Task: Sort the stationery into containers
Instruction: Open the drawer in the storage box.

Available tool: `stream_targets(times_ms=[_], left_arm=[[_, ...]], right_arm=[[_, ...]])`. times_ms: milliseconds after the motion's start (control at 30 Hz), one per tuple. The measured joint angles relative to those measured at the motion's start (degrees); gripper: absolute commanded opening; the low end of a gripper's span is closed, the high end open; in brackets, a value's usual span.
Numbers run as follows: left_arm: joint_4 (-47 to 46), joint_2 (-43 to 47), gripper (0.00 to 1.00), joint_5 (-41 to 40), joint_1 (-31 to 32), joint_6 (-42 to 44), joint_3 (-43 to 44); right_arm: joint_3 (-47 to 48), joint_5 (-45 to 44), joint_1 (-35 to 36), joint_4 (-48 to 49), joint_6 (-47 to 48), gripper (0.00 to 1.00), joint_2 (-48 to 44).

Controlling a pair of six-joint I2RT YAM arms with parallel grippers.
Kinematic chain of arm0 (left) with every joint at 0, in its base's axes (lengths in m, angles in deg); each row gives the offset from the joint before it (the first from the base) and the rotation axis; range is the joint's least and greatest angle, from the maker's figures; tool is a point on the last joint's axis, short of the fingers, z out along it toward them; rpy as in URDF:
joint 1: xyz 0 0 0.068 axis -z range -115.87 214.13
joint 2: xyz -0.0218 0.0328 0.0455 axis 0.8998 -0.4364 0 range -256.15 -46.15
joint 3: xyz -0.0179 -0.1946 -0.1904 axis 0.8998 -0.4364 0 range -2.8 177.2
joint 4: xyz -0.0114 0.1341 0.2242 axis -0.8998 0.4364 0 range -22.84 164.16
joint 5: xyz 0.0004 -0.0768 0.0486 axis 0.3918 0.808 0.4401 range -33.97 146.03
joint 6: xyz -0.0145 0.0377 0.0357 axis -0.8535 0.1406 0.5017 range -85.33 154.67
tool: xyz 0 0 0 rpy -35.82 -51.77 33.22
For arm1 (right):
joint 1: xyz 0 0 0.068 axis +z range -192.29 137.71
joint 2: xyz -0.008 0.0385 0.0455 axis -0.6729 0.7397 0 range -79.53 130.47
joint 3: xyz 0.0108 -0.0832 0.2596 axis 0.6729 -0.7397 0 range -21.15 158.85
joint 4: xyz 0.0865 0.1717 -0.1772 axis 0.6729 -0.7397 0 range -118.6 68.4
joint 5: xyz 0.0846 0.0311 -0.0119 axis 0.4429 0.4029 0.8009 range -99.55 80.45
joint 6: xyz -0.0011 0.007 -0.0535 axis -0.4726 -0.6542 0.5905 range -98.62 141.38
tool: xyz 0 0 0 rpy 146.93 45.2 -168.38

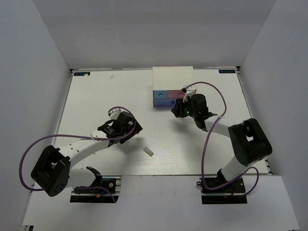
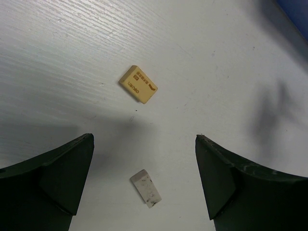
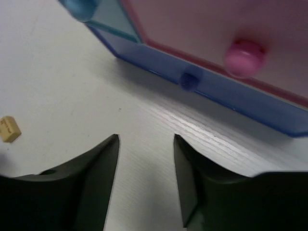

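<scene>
Hovering the left end effector point(image 2: 144, 142) over the white counter point(image 2: 57, 57), fingers spread wide and gripping nothing. Looking down on a tan eraser point(image 2: 138, 84) lying flat ahead of the fingers and a greyish-white eraser point(image 2: 146, 187) lying between them, the two well apart. Pointing the right end effector point(image 3: 146, 144), parted and empty, at the drawer unit point(image 1: 172, 77), close to the pink drawer point(image 3: 192, 24) and the purple-blue drawer point(image 3: 231, 96) beneath it.

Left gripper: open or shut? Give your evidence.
Open: the left gripper is spread wide, gripping nothing; a grey eraser shows through the gap.
</scene>
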Motion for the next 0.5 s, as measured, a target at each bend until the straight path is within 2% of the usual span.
stream_targets(times_ms=[200,500], left_arm=[[0.20,0.11,0.95,0.00,0.00,-0.61,-0.42],[0.90,0.26,0.95,0.15,0.00,-1.05,-0.76]], right_arm=[[-1.22,-5.07,-1.55,1.07,-14.34,0.44,1.18],[-1.86,-5.44,-1.64,6.78,-26.16,0.44,5.22]])
